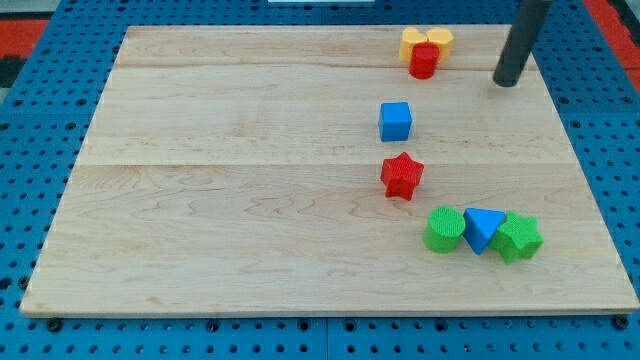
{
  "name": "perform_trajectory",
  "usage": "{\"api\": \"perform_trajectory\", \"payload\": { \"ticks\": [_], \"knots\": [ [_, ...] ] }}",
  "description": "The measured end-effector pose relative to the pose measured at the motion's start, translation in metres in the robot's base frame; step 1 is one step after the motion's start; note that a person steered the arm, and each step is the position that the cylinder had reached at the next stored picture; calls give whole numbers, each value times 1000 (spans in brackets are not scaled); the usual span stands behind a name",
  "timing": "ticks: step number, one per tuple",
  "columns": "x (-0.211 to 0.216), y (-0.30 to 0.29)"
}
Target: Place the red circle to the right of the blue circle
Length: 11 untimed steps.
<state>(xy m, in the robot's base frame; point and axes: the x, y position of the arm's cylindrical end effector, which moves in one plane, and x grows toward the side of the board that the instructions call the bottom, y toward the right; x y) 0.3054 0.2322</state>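
The red circle (423, 60) stands near the view's top, touching two yellow blocks behind it (413, 42) (439, 40). A blue cube (395, 121) sits below it, near the board's middle. No blue circle shows; the only other blue block is a blue triangle (482, 229) at the lower right. My tip (507, 81) rests on the board to the right of the red circle, well apart from it.
A red star (402, 176) lies below the blue cube. A green circle (443, 229) and a green star-like block (518, 237) flank the blue triangle. The wooden board (200, 200) lies on a blue perforated base.
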Motion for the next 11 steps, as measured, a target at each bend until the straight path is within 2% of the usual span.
{"api": "perform_trajectory", "payload": {
  "ticks": [1,2,3,4,5,6,7,8,9,10,11],
  "knots": [
    [19,29],
    [11,27],
    [0,-29],
    [-27,-15],
    [-70,-30],
    [-80,-59],
    [-112,-111],
    [-109,-157],
    [-83,-185],
    [-70,-125],
    [-55,-117]
  ]
}}
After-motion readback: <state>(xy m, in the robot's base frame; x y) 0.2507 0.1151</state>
